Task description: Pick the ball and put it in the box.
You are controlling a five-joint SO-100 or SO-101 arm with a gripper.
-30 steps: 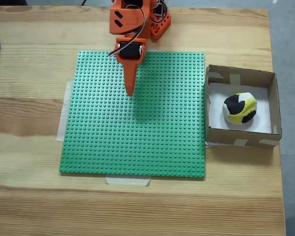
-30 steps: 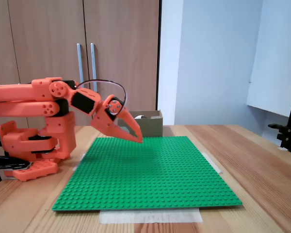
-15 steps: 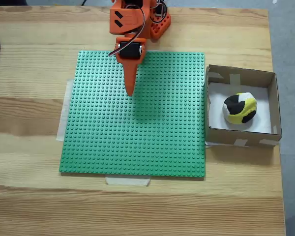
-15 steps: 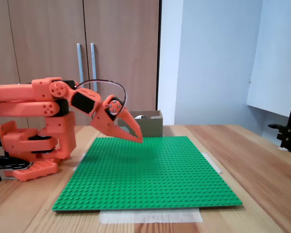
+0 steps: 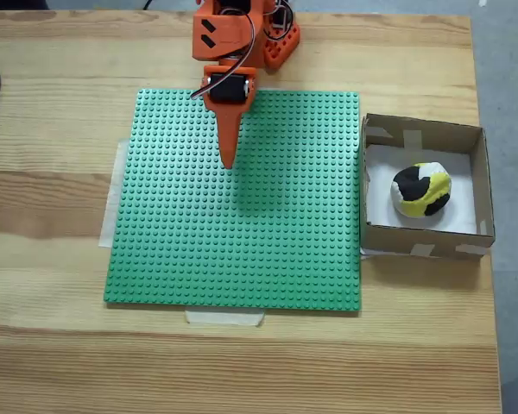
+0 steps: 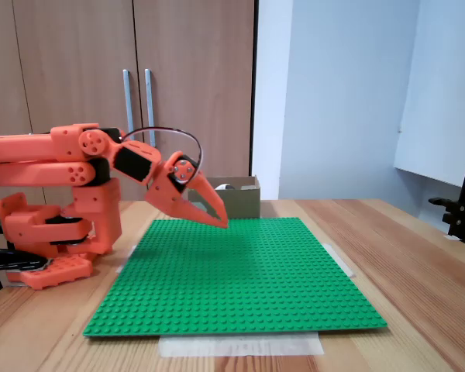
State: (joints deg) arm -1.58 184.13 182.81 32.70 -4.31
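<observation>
ball (image 5: 421, 191) — yellow, white and black, lumpy — is sitting inside the box (image 5: 479, 179), resting on the white bottom a little right of its middle in a fixed view from above. in a fixed view from the side, only a pale sliver is peeking over the box (image 6: 236, 201) wall, probably the top of the ball, though it is too small to tell for sure.

the box is standing on the wooden table (image 5: 52, 103), just beside the right edge of the green studded baseplate (image 5: 268, 250), with pale tape pieces showing at its corners. the baseplate is lying flat, with strips of tape poking out at its left and near edges.

the orange gripper (image 5: 227, 162) is hanging over the upper left part of the baseplate, well apart from the box and holding nothing. from the side the gripper (image 6: 221, 222) is pointing down and forward, its tip just above the studs, and its two fingers are lying pressed together into one narrow point. the arm (image 6: 54, 159) is stretching out level from its base at the far edge of the table, with cupboard doors (image 6: 132, 93) standing behind it.
</observation>
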